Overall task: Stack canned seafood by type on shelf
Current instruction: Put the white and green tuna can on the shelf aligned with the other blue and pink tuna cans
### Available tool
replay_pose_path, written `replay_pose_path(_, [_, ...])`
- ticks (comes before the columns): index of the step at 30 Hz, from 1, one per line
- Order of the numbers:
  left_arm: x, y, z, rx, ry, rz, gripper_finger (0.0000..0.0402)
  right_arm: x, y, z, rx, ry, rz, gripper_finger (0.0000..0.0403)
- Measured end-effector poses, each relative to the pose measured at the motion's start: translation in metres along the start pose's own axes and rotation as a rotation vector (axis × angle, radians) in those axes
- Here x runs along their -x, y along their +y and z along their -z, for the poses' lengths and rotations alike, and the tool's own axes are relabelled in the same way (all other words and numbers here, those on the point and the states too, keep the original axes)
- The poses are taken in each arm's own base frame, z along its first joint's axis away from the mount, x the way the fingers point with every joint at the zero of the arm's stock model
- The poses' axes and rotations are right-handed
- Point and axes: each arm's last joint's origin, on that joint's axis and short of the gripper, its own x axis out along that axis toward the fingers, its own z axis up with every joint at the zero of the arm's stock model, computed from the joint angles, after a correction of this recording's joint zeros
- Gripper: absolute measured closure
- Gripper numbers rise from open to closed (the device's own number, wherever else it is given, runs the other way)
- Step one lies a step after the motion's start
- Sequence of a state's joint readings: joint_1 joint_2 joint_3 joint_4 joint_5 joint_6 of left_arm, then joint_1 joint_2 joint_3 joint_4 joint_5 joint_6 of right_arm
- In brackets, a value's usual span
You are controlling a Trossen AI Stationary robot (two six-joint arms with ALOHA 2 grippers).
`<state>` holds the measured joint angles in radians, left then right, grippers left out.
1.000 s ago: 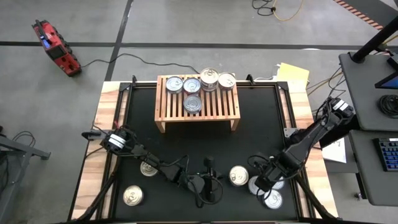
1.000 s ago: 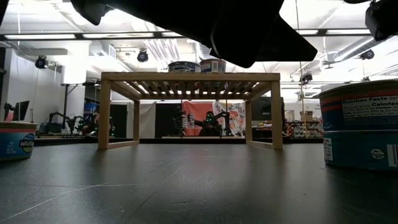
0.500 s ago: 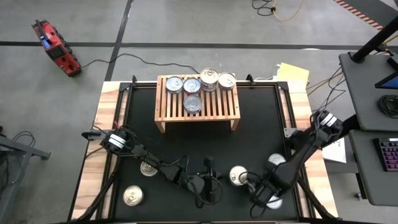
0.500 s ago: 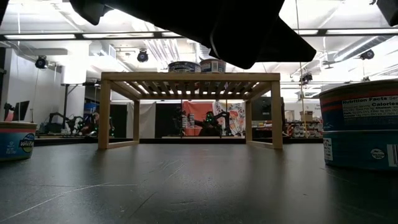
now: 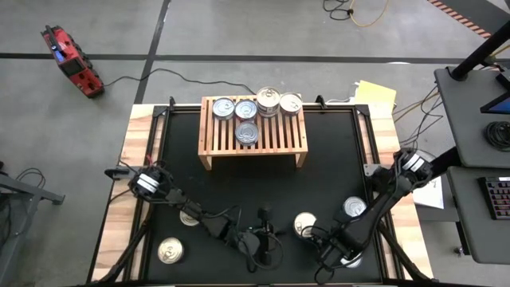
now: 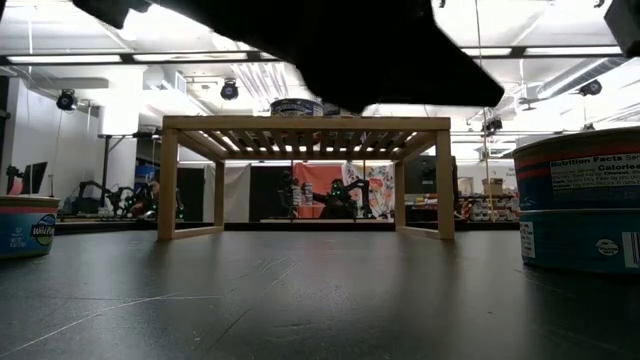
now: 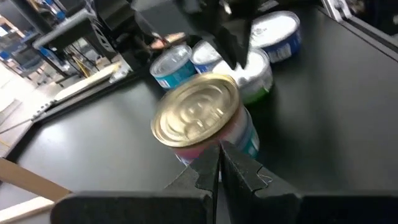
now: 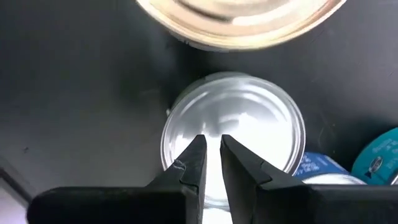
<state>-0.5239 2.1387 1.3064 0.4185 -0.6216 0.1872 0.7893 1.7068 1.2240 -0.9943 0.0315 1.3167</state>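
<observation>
- Right wrist view: my right gripper (image 8: pixel 212 152) hovers nearly closed, empty, over a silver tin (image 8: pixel 233 134).
- My left gripper (image 7: pixel 219 163), closed, empty, faces a gold-lidded tin (image 7: pixel 199 118) near the table's near edge.

The black desk (image 5: pixel 335 159) lies bare between the shelf (image 5: pixel 253 148) and the near cans, a wide lane. On the shelf, 5 cans (image 5: pixel 246 133) crowd the back and middle; its front slats are free. Near the front edge, the right end effector (image 5: pixel 344 257) hangs among 5 close-set cans (image 5: pixel 305 225), with little room between them.
</observation>
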Motion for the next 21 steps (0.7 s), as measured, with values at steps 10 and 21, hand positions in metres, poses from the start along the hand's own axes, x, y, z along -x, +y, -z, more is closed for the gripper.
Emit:
replay_pose_path(10, [0.0099,-0.006,0.0023,-0.021,0.068,-0.07,0.0401,-0.0014,0.0012,0.0011,-0.001,-0.041,0.009,0.0365])
replay_pose_path(21, [0.0107,-0.0065,0.0053,-0.03,0.081,-0.075,0.0401,-0.0077,-0.0025,0.0052,0.006,-0.093,0.043,0.0365])
